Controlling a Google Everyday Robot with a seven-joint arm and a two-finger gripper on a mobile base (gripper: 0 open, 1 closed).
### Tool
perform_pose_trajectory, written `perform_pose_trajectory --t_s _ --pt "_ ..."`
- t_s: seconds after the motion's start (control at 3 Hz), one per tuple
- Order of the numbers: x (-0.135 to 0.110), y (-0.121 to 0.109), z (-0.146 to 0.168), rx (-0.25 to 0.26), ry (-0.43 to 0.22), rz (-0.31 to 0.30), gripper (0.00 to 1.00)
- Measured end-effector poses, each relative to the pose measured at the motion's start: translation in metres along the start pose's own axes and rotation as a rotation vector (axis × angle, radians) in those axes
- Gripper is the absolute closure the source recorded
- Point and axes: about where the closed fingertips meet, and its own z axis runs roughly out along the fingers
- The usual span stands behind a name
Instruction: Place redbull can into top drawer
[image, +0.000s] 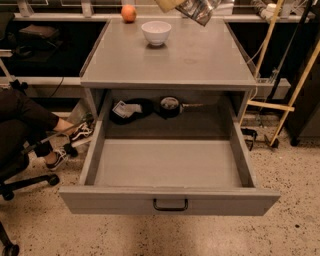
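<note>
The top drawer (170, 200) of the grey cabinet is pulled fully open, with its dark bail handle at the front centre. Its front floor is bare. My gripper (181, 5) is at the top edge of the view, above the back right of the cabinet top, and mostly cut off. It is shut on the redbull can (199, 11), a silvery dented can with dark patches, held in the air above the cabinet top and well behind the open drawer.
A white bowl (156, 32) and an orange fruit (128, 13) sit at the back of the cabinet top (200, 60). Dark objects (145, 108) lie at the drawer's back. A seated person's leg and shoes (60, 145) are left; wooden poles (295, 95) stand right.
</note>
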Motion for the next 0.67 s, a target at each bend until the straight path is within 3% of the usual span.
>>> perform_pose_trajectory --t_s 0.33,0.67 --pt "-0.0214 0.0182 -0.0233 0.103 -0.047 0.015 1.0" --pt "-0.0213 0.018 -0.0242 0.106 -0.047 0.016 1.0"
